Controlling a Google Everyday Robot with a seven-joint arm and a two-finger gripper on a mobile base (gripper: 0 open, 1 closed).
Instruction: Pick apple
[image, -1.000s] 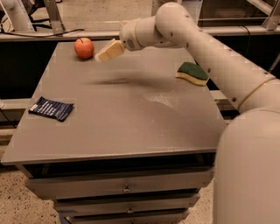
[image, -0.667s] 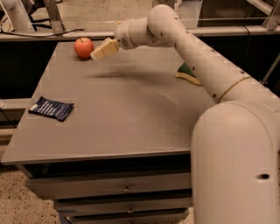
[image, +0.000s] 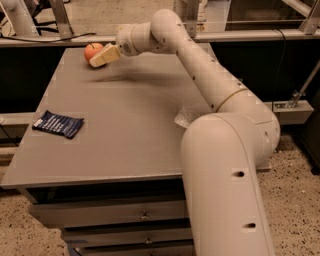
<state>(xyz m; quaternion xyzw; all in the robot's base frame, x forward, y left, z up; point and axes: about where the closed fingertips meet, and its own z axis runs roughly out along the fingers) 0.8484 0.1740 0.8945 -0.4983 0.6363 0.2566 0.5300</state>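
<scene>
Unmoved since a second ago, the apple (image: 91, 49) is now being reached by the claw (image: 104, 56).
The apple is sitting at the far left corner of the surface (image: 130, 115), just left of the claw, which is overlapping its right side; the claw is open. A blue packet (image: 58, 124) is lying well apart.

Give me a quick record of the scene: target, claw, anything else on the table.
target: apple, at the far corner of the table, left in view
gripper: claw just right of the apple, not yet at it, low over the table
grasp: not confirmed
other: blue packet near the front left edge, well apart from the apple
</scene>
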